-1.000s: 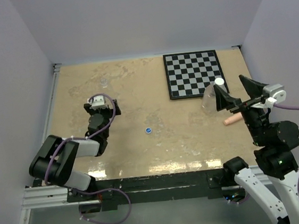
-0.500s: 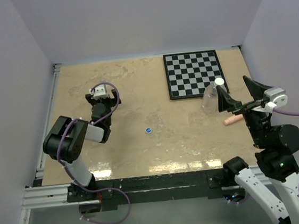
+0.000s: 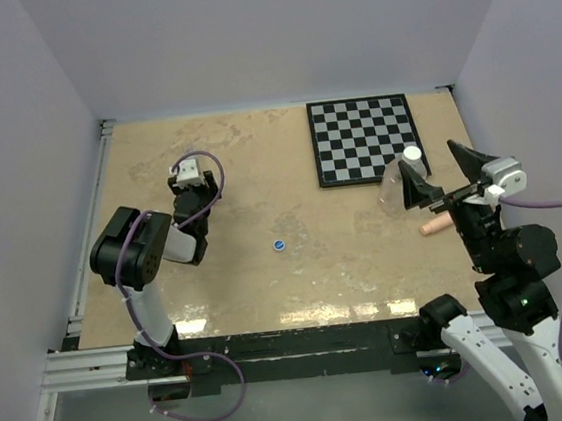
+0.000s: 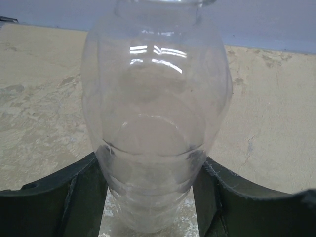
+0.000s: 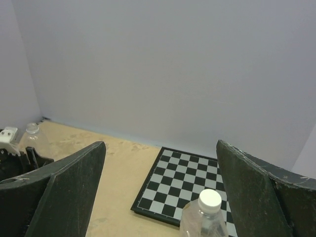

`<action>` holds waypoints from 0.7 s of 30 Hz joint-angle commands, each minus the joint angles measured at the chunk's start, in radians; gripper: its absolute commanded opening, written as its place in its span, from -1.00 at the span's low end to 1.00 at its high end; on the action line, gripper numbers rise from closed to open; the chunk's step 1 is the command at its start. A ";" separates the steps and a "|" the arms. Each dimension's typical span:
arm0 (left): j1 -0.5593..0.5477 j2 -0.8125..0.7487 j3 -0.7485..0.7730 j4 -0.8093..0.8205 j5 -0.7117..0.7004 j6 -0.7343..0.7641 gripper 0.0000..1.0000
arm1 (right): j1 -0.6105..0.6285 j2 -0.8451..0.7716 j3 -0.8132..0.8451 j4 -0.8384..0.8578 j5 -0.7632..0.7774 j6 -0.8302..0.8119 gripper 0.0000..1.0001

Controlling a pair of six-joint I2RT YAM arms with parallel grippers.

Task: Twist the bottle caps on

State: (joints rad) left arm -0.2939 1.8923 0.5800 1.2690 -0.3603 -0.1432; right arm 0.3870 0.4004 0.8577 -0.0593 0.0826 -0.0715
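In the left wrist view a short clear bottle fills the frame. My left gripper is shut on its lower body, one finger pressed to each side; its neck carries no cap. From above, that gripper sits at the table's left. The blue cap lies alone on the table at mid-centre. The taller bottle stands at the chessboard's near right corner, with the white cap on its neck. My right gripper hovers open just beside and above it, holding nothing; the wrist view shows the cap low between the fingers.
A black-and-white chessboard lies at the back right. A pinkish stick rests on the table under the right arm. Pale walls close in the table on three sides.
My left gripper has moved away from its base to the short bottle and closed from wide open onto it. The right arm has shifted only slightly.
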 commanded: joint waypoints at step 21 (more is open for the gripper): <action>0.004 -0.559 -0.029 -0.363 0.806 -0.087 -0.23 | 0.007 0.288 0.110 0.033 -0.478 0.059 0.97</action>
State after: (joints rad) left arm -0.2882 1.3830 0.4885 1.1080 0.1909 -0.1974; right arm 0.3874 0.6270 0.9138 -0.0666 -0.2268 -0.0448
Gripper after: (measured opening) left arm 0.595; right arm 0.985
